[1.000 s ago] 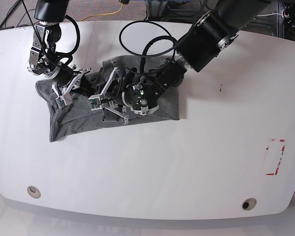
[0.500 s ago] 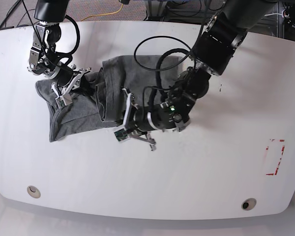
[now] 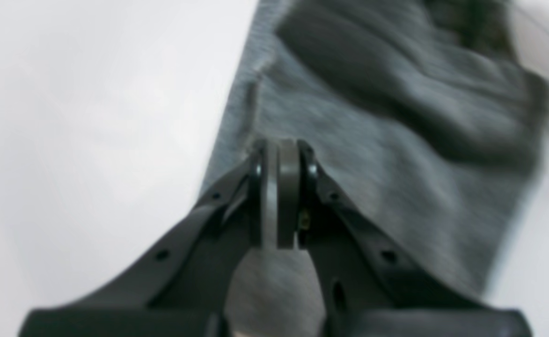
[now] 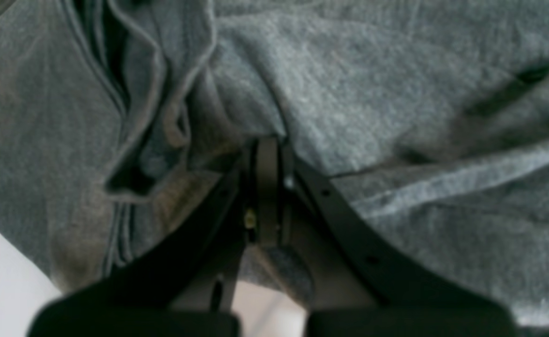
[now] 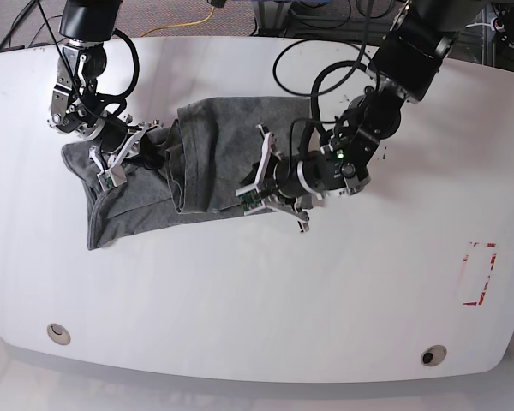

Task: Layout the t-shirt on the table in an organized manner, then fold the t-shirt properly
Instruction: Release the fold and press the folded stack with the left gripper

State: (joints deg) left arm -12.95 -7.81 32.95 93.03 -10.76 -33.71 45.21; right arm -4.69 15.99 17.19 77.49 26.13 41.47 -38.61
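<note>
The grey t-shirt lies rumpled left of the middle of the white table, with a thick fold running down its middle. My left gripper is at the shirt's lower right edge. In the left wrist view it is shut, its tips in the air above the t-shirt. My right gripper is on the shirt's left part. The right wrist view shows it shut on a bunched fold of the t-shirt.
A red tape rectangle marks the table's right side. Two round cable holes sit near the front edge. Black cables loop over the table behind the left arm.
My left arm swung from over the shirt's middle down toward the front, then right, ending at the shirt's lower right edge. The shirt's right half now lies flatter. The right arm stayed put.
</note>
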